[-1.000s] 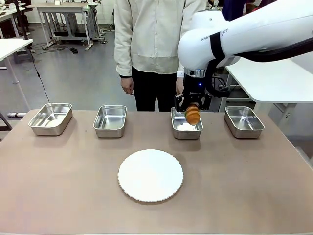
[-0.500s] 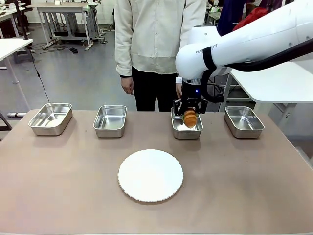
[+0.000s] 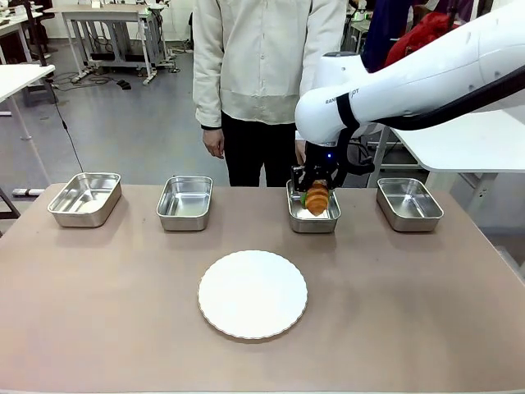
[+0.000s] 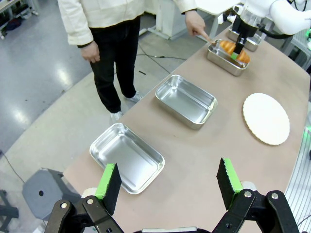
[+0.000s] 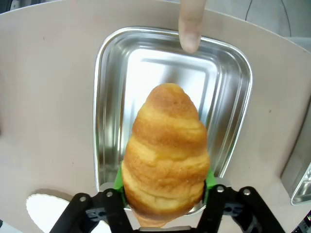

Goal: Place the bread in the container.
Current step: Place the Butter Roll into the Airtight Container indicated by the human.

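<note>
The left gripper is hanging with its jaws spread wide and nothing between the green pads, high over the left end of the table, looking down on the two leftmost steel trays. Moving across, the white scalloped plate is sitting bare in the middle of the table. Further right, the right gripper is pinching the bread between its pads, low over the container, which is the third tray from the left. The person's finger is resting on that tray's far rim, pointing it out.

To my eye the step in hand is the set-down. Doing it well probably means lowering until the croissant's tip is nearly on the tray floor, keeping it centred between the walls, and only then parting the fingers, so it is not dropping or bouncing onto the rim. The finger on the rim deserves a little care too.

In the right wrist view the bread is sticking out beyond the jaws, its thick end clamped between them and its tapered end reaching over the tray's bright floor.
</note>
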`<move>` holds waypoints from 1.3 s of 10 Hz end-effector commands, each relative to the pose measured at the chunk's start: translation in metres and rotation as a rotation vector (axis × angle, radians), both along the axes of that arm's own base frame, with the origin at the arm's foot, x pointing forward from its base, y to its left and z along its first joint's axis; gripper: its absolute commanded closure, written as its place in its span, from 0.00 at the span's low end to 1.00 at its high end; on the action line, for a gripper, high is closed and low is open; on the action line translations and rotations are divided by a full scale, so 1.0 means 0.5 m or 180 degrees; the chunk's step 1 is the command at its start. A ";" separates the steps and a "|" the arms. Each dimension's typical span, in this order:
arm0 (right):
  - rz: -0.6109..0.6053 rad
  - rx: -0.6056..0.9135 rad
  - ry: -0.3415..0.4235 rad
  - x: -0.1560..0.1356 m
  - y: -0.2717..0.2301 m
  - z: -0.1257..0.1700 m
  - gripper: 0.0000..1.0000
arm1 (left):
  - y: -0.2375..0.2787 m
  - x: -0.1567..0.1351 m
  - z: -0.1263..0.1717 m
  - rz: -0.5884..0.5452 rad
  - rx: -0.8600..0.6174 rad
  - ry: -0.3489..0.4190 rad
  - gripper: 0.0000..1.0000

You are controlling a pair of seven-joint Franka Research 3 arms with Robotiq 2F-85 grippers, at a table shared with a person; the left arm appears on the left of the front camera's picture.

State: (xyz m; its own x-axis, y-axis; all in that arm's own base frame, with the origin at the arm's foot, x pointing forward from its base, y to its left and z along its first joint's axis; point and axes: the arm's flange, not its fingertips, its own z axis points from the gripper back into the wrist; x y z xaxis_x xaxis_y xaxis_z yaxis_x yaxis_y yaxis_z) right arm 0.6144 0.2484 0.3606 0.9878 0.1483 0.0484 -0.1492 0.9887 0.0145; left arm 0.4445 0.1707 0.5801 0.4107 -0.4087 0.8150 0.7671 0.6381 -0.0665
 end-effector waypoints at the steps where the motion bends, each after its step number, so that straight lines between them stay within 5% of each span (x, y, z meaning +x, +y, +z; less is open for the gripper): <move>1: 0.0057 -0.0047 -0.0126 0.004 -0.005 0.009 0.00 | 0.000 -0.005 0.001 -0.0032 0.0003 -0.0033 0.00; 5: 0.0049 -0.0096 -0.0247 -0.020 -0.008 0.047 0.00 | 0.000 -0.005 0.001 -0.0032 0.0003 -0.0033 0.00; 6: -0.0221 -0.0239 -0.0204 -0.023 -0.013 0.058 0.00 | 0.000 -0.005 0.001 -0.0032 0.0003 -0.0033 0.00; 7: 0.0027 0.0017 -0.0124 -0.003 0.005 0.037 0.00 | 0.000 -0.005 0.001 -0.0032 0.0003 -0.0033 0.00; 13: 0.0027 0.0017 -0.0124 -0.003 0.005 0.037 0.00 | 0.000 -0.005 0.001 -0.0032 0.0003 -0.0033 0.00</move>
